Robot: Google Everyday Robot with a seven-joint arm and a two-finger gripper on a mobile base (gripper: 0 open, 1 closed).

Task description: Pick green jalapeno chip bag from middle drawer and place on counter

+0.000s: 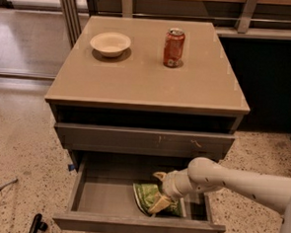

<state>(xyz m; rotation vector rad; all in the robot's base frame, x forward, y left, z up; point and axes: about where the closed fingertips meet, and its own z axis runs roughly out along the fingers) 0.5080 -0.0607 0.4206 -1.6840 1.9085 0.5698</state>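
We see the gripper [159, 191] down inside the pulled-out middle drawer [139, 226], right on the green jalapeno chip bag [144, 193]; the bag lies on the drawer floor, right of centre, near the front wall; the gripper is open and has not clamped the bag.

Risks, as we judge them: the bag is glossy & crinkly, so a thin pinch on film only may slip during the lift, esp. w/ air inside; the bag then drops back into the drawer or goes over the front wall to the floor. The closed drawer front w/ scratch marks [144, 139] sits just above & behind the gripper; a careless pull up may knock the arm [240, 181] or the bag vs. its lower edge or the counter [147, 84] lip. On the counter, the soda can [173, 47] & bowl [110, 43] stand toward the back; a long reach could tip the can; the front half looks the safer spot.
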